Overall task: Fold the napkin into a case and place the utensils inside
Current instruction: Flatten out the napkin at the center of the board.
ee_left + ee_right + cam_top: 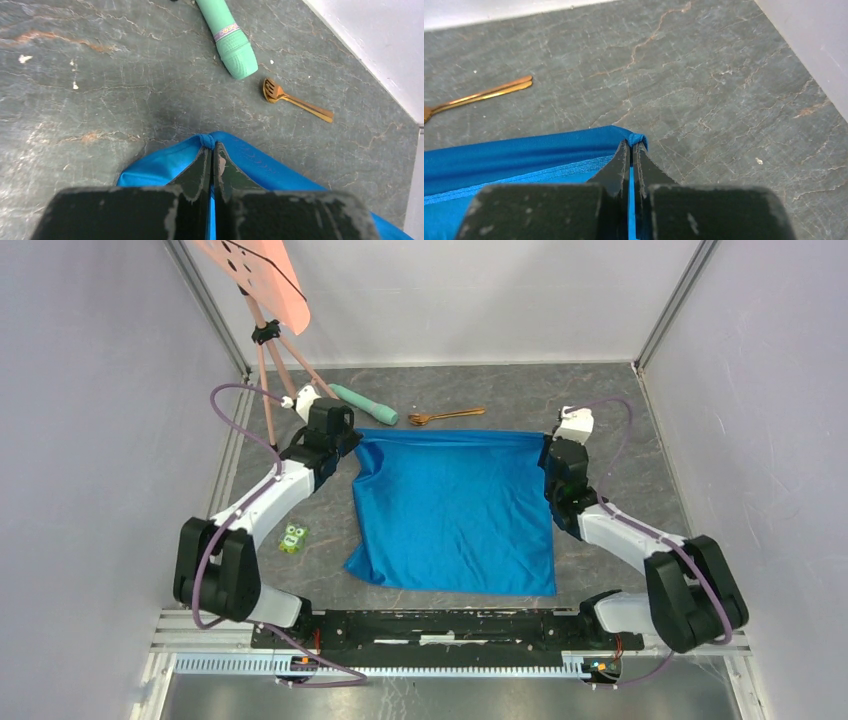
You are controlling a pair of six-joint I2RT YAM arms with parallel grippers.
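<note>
The bright blue napkin [455,510] is spread between my two arms, its far edge pulled taut. My left gripper [350,437] is shut on the napkin's far left corner [212,139]. My right gripper [549,450] is shut on the far right corner [636,138]. Cloth shows pinched between both pairs of fingers. The copper-gold utensils [445,416] lie on the table just beyond the napkin's far edge; in the left wrist view I see the fork-like head [273,91], and the handles [484,93] show in the right wrist view.
A mint-green cylinder [364,405] lies left of the utensils, close to my left gripper. A small green toy figure [293,538] sits by the left arm. A pink tripod stand [265,335] rises at the back left. Walls enclose the table.
</note>
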